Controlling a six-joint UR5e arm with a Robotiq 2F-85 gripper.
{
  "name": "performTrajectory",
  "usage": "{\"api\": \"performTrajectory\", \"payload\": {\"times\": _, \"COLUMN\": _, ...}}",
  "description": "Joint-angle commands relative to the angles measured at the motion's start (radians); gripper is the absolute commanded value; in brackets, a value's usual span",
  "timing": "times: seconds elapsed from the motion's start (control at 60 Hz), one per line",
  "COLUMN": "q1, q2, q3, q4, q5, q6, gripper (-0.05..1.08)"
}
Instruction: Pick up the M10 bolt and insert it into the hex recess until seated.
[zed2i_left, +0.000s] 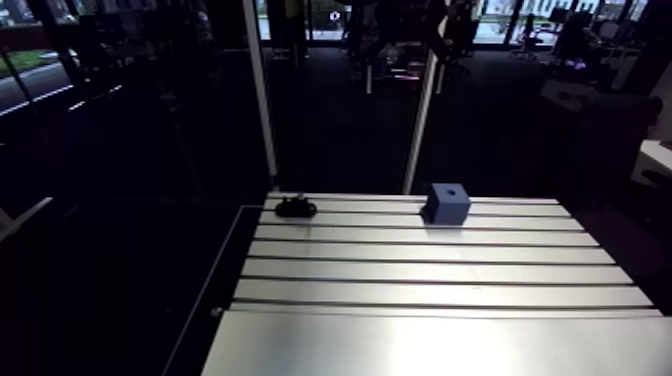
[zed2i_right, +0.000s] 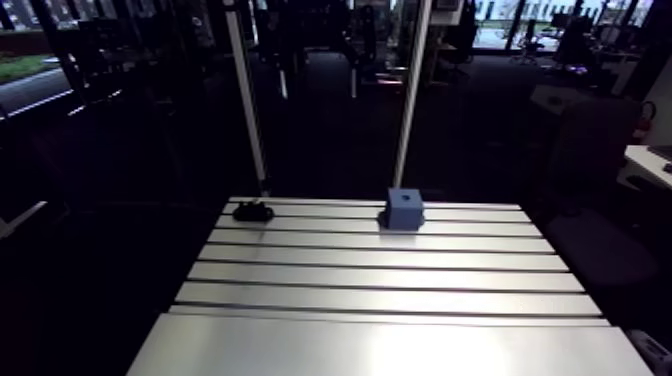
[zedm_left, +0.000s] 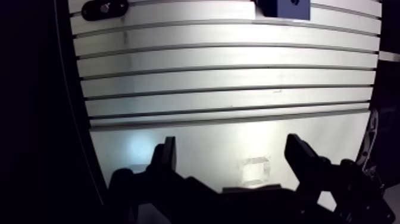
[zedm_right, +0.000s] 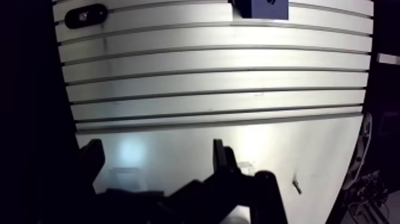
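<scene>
Pincer (zedm_left: 231, 143), wrist view: the two dark fingers (zedm_left: 168, 156) stood wide apart, released, with only bare table (zedm_left: 226, 122) between them. Well ahead of the fingers, on the far ribs of the slotted aluminium surface, lay the M10 bolt (zedm_left: 104, 8), a small metallic piece in a dark elongated holder. The blue block (zedm_left: 286, 7) sat well apart from it along the same far edge. Neither touched the pincer.

Arm view: the bolt's holder rested on the table's farthest rib, near the far left corner. The block stood upright to its right, also on the far ribs, with a small dark recess (zed2i_left: 452, 188) in its top face. The hex outline of the recess could not be made out. Bolt and block lay well apart, with bare ribs between them.
</scene>
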Motion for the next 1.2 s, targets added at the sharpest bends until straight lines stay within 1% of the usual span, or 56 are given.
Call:
{"api": "performTrajectory", "payload": {"times": 0.017, "q1": 0.001, "q2": 0.010, "q3": -0.003, "q4": -0.002, "q5": -0.001, "q6": 0.002, "gripper": 0.01}}
{"api": "performTrajectory", "payload": {"times": 0.717, "q1": 0.006, "q2": 0.010, "q3": -0.002, "q4": -0.002, "q5": -0.003, "q6": 0.003, "gripper": 0.01}}
{"api": "performTrajectory", "payload": {"times": 0.783, "q1": 0.013, "q2": 0.012, "q3": -0.005, "q4": -0.004, "q5": -0.006, "q6": 0.015, "gripper": 0.01}}
{"api": "performTrajectory", "payload": {"times": 0.883, "q1": 0.017, "q2": 0.012, "q3": -0.005, "q4": -0.024, "q5": -0.005, "q6": 0.026, "gripper": 0.01}}
{"api": "performTrajectory", "payload": {"times": 0.95, "q1": 0.026, "q2": 0.016, "q3": -0.001, "q4": -0.060, "q5": -0.003, "q6": 0.039, "gripper": 0.01}}
{"api": "performTrajectory", "payload": {"times": 0.983, "q1": 0.047, "q2": 0.022, "q3": 0.005, "q4": -0.091, "q5": -0.003, "q6": 0.060, "gripper": 0.01}}
{"api": "performTrajectory", "payload": {"times": 1.0, "q1": 0.047, "q2": 0.022, "q3": 0.005, "q4": -0.091, "q5": -0.003, "q6": 0.060, "gripper": 0.01}}
{"api": "performTrajectory", "payload": {"times": 1.033, "q1": 0.071, "q2": 0.024, "q3": 0.019, "q4": -0.123, "q5": -0.006, "q6": 0.083, "gripper": 0.01}}
{"api": "performTrajectory", "payload": {"times": 1.117, "q1": 0.086, "q2": 0.027, "q3": 0.022, "q4": -0.160, "q5": -0.003, "q6": 0.107, "gripper": 0.01}}
{"api": "performTrajectory", "payload": {"times": 1.167, "q1": 0.104, "q2": 0.040, "q3": 0.023, "q4": -0.183, "q5": -0.010, "q6": 0.121, "gripper": 0.01}}
{"api": "performTrajectory", "payload": {"times": 1.2, "q1": 0.111, "q2": 0.046, "q3": 0.023, "q4": -0.190, "q5": -0.009, "q6": 0.124, "gripper": 0.01}}
